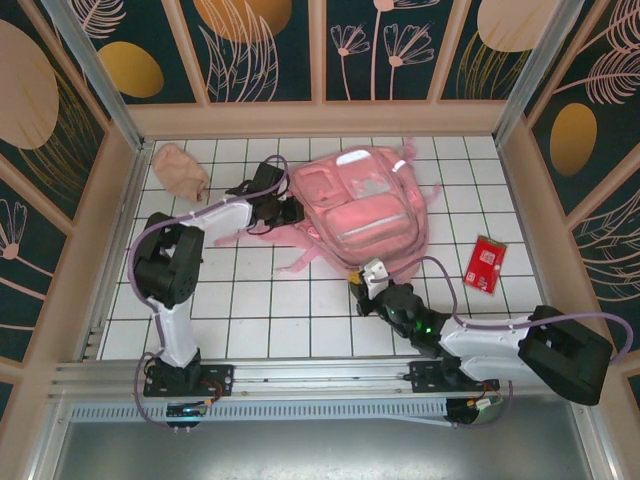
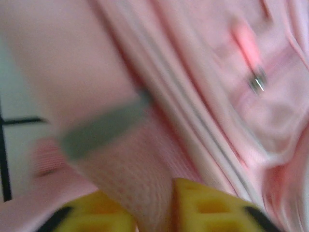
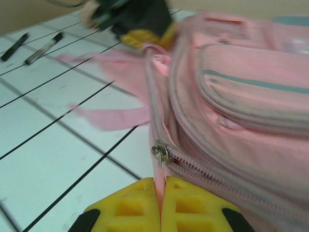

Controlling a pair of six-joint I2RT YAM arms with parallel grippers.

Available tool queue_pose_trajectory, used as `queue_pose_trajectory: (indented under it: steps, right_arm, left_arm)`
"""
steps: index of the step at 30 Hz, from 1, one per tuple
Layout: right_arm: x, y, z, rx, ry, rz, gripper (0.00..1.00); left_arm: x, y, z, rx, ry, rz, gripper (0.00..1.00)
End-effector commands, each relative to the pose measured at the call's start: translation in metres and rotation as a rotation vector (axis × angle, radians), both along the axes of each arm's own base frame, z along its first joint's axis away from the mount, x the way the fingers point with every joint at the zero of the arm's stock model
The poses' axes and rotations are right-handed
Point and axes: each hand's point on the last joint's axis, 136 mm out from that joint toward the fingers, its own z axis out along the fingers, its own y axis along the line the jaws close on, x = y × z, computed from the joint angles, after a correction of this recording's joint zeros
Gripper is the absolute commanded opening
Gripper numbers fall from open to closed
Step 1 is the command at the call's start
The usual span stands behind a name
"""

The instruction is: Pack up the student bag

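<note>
The pink student bag (image 1: 365,205) lies flat in the middle of the tiled table, its straps trailing to the left. My left gripper (image 1: 278,207) is at the bag's left edge. In the blurred left wrist view its yellow fingers (image 2: 212,208) are partly open at a fold of pink bag fabric (image 2: 140,179). My right gripper (image 1: 366,281) is at the bag's near edge. In the right wrist view its jaws are shut on the pink zip pull tab (image 3: 159,171), just below the metal slider (image 3: 161,153) of the bag (image 3: 241,111). The left gripper (image 3: 142,29) also shows at the top of this view.
A small peach cloth pouch (image 1: 178,170) lies at the back left. A red flat packet (image 1: 485,263) lies right of the bag. Two dark pens (image 3: 43,47) lie on the tiles beyond the straps. Patterned walls close in the table on three sides.
</note>
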Motion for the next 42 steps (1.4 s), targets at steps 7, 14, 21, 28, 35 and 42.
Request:
queue_pose_trajectory:
  steps: [7,14,21,28,35,42]
  right_arm:
    - [0.004,0.089,0.042,0.114,-0.073,0.242,0.00]
    - [0.001,0.146,0.038,0.135,-0.079,0.379,0.00]
    - [0.002,0.164,0.038,0.162,-0.086,0.392,0.00]
    - [0.005,0.154,0.039,0.152,-0.083,0.360,0.00]
    - [-0.002,0.161,0.041,0.147,-0.076,0.408,0.00]
    - [-0.003,0.115,0.006,0.054,0.027,0.305,0.00]
  left_arm:
    - [-0.050,0.054,0.008,-0.016,0.132,0.216,0.46]
    - [-0.089,0.026,0.034,-0.170,0.106,0.266,0.50]
    - [-0.106,0.015,0.023,-0.080,0.101,0.353,0.48]
    - [-0.134,0.062,0.008,-0.009,0.058,0.468,0.48]
    - [-0.124,0.037,0.008,-0.101,0.046,0.397,0.23]
    - [-0.087,0.072,0.021,0.067,-0.077,0.344,0.00]
